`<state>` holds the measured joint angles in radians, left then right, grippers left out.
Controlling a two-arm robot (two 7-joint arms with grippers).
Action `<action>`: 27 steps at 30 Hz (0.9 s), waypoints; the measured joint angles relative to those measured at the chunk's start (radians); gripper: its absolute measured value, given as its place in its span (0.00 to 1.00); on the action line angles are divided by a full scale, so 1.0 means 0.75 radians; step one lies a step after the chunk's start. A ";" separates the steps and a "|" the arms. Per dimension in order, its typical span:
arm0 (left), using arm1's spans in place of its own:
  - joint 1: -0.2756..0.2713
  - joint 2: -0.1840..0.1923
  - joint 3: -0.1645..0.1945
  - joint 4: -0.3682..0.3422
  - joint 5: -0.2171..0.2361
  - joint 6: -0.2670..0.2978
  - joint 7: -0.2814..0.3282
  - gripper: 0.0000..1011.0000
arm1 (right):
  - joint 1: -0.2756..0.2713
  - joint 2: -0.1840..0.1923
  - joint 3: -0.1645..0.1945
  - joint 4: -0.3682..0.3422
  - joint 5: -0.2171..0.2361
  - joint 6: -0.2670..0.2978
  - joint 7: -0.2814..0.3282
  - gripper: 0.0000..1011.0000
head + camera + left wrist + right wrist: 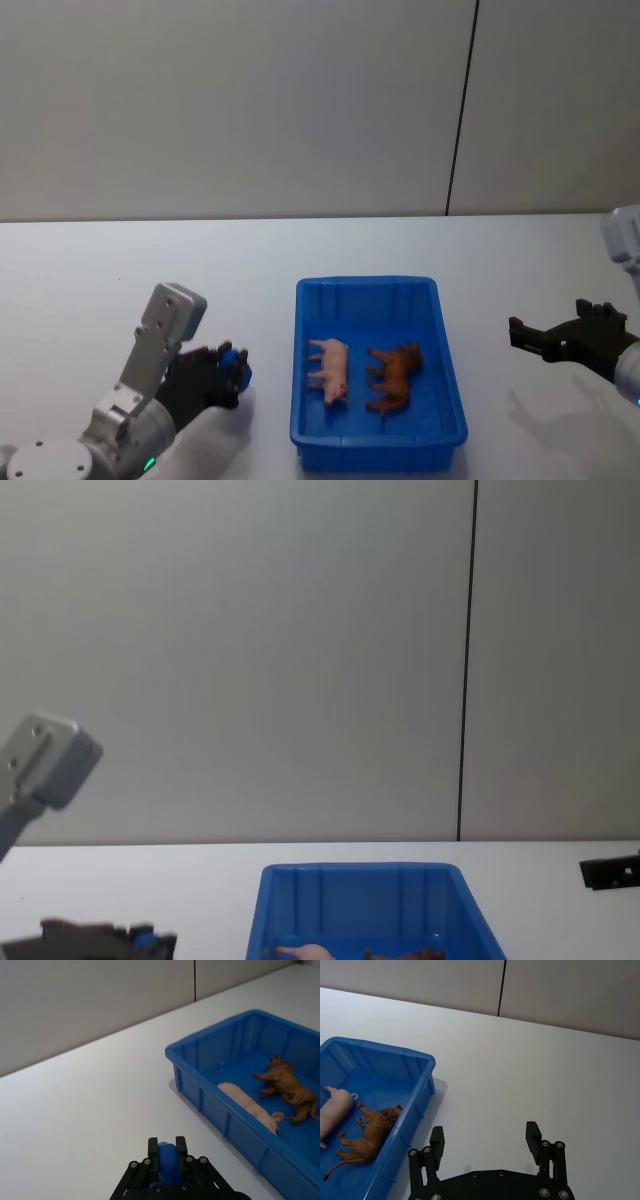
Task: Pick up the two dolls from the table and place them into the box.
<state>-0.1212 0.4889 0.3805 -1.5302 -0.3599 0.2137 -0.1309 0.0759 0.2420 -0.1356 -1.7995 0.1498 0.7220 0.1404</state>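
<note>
- The left gripper (238, 372) hangs low over the white table (120, 260), well to the left of the box. Its black fingers (153, 1147) are drawn together with a blue piece between them, and they hold neither doll. From the left wrist view that blue piece looks like a separate object, not part of the gripper itself.
- In the chest view the left gripper (150, 942) sits at the lower left corner, with the grey block of the arm above it.
- The blue box (445, 345) stands on the table between the two arms, its long side running away from the robot. The ribbed inner walls show clearly in the left wrist view (200, 1072).
- The pale pink doll (330, 368) lies inside the box on its floor, in the left half. It is pig-shaped, with a curled tail visible in the right wrist view (335, 1110).
- The reddish-brown doll (392, 378) lies just beside it in the right half of the box, close to the pink one but apart from it. It looks like a lion with a mane (370, 1132), lying on its side.
- The right gripper (530, 335) hovers above the table to the right of the box, well clear of its rim. Its two fingers (436, 1142) are spread wide and hold nothing.
</note>
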 joint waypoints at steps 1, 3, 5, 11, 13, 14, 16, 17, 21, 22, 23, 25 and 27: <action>-0.002 -0.001 -0.001 -0.001 0.000 -0.008 0.004 0.21 | 0.000 0.000 0.000 0.000 0.000 0.000 0.000 0.99; -0.010 -0.006 -0.006 -0.005 0.000 -0.031 0.014 0.19 | 0.000 0.000 0.000 0.000 0.000 0.000 0.000 0.99; -0.016 -0.009 -0.009 -0.007 0.000 -0.049 0.020 0.19 | 0.000 0.000 0.000 0.000 0.000 0.000 0.000 0.99; -0.055 -0.031 -0.023 -0.010 0.002 -0.116 0.024 0.18 | 0.000 0.000 0.000 0.000 0.000 0.000 0.000 0.99; -0.075 -0.041 -0.028 -0.010 0.003 -0.139 0.018 0.18 | 0.000 0.000 0.000 0.000 0.000 0.000 0.000 0.99; -0.083 -0.045 -0.029 -0.009 0.003 -0.151 0.012 0.18 | 0.000 0.000 0.000 0.000 0.000 0.000 0.000 0.99; -0.108 -0.059 -0.034 -0.004 0.003 -0.176 -0.008 0.18 | 0.000 0.000 0.000 0.000 0.000 0.000 0.000 0.99; -0.116 -0.063 -0.035 -0.001 0.002 -0.183 -0.015 0.18 | 0.000 0.000 0.000 0.000 0.000 0.000 0.000 0.99; -0.168 -0.091 -0.041 0.018 -0.004 -0.225 -0.072 0.18 | 0.000 0.000 0.000 0.000 0.000 0.000 0.000 0.99; -0.176 -0.095 -0.042 0.021 -0.006 -0.230 -0.082 0.18 | 0.000 0.000 0.000 0.000 0.000 0.000 0.000 0.99; -0.184 -0.099 -0.043 0.025 -0.009 -0.236 -0.096 0.18 | 0.000 0.000 0.000 0.000 0.000 0.000 0.000 0.99; -0.202 -0.109 -0.044 0.034 -0.014 -0.244 -0.120 0.18 | 0.000 0.000 0.000 0.000 0.000 0.000 0.000 0.99; -0.233 -0.125 -0.046 0.051 -0.025 -0.256 -0.172 0.18 | 0.000 0.000 0.000 0.000 0.000 0.000 0.000 0.99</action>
<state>-0.2960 0.3951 0.3461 -1.4918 -0.3790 0.0216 -0.2601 0.0759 0.2420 -0.1356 -1.7995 0.1498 0.7220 0.1403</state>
